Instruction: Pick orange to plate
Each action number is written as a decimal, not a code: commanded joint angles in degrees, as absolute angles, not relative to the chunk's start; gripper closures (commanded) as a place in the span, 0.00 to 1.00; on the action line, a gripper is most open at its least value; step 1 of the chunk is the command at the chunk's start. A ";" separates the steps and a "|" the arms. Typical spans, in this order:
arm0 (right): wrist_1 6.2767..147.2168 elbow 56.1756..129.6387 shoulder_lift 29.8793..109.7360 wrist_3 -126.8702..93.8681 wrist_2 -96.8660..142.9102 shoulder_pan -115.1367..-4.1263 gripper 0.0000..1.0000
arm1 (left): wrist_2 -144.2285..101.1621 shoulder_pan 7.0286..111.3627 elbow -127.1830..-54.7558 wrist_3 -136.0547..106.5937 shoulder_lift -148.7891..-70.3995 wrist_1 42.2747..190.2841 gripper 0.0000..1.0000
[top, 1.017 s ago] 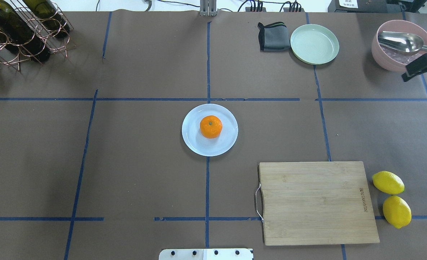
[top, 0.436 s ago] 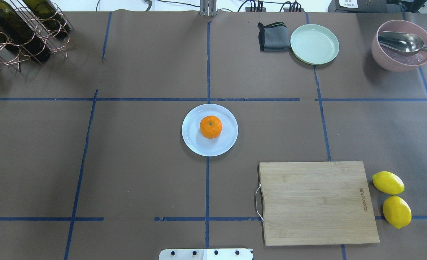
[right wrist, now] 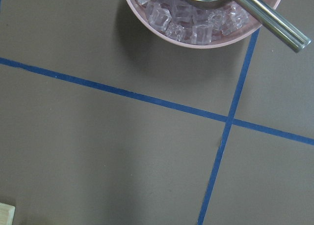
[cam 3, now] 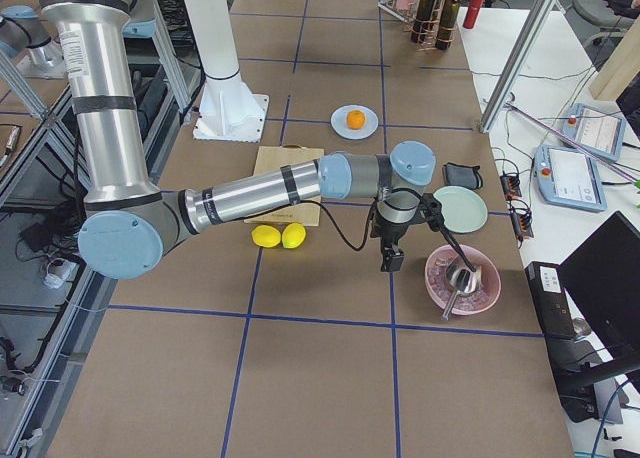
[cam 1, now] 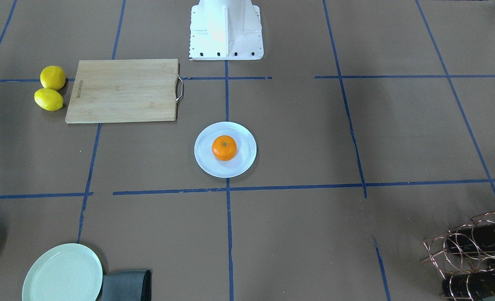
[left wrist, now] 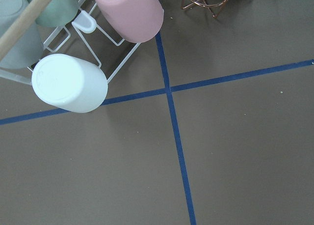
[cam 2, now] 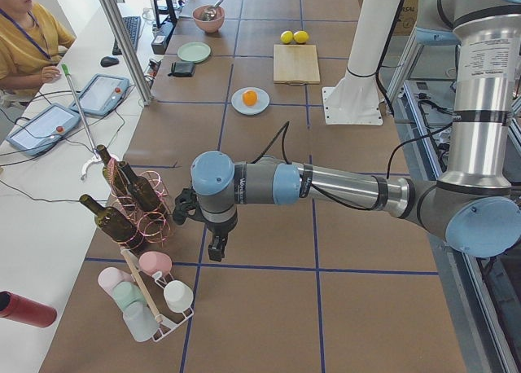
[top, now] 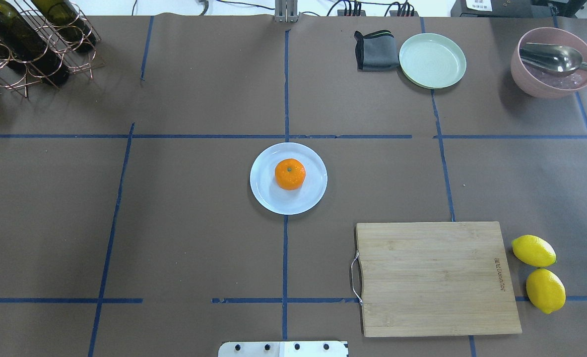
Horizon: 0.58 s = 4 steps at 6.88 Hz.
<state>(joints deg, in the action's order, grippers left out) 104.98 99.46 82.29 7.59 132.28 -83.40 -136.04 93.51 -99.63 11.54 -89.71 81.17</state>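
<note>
The orange (top: pixel 290 174) sits near the middle of the white plate (top: pixel 268 198) at the table's centre, stem dimple up; the front-facing view shows the same orange (cam 1: pixel 224 147) on the plate (cam 1: pixel 207 163). Nothing touches it. My left gripper (cam 2: pixel 216 249) hangs far off at the table's left end, near the bottle rack, seen only in the exterior left view. My right gripper (cam 3: pixel 390 262) hangs at the right end beside the pink bowl, seen only in the exterior right view. I cannot tell whether either is open or shut.
A wooden cutting board (top: pixel 437 277) lies front right with two lemons (top: pixel 533 250) beside it. At the back right are a pale green plate (top: pixel 432 60), a grey cloth (top: pixel 375 50) and a pink bowl (top: pixel 516 69) of ice with a spoon. A wine rack (top: pixel 30 44) stands back left.
My right gripper showed at the overhead view's right edge by the pink bowl a second ago; it has moved out of that view. Orange and plate have not moved.
</note>
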 commanded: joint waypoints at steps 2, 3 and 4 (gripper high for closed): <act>104.94 99.66 82.79 7.56 132.28 -83.41 0.00 | -136.14 91.85 -97.38 10.99 -88.16 85.08 0.00; 104.94 99.93 82.88 7.56 132.10 -83.41 0.00 | -135.79 91.85 -97.47 10.90 -88.24 85.08 0.00; 104.94 99.67 84.10 7.65 132.10 -83.41 0.00 | -135.36 91.85 -97.38 10.90 -88.94 84.56 0.00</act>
<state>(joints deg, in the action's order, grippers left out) 104.95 99.72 83.13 7.58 132.16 -83.41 -135.78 91.90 -97.48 10.94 -88.52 84.83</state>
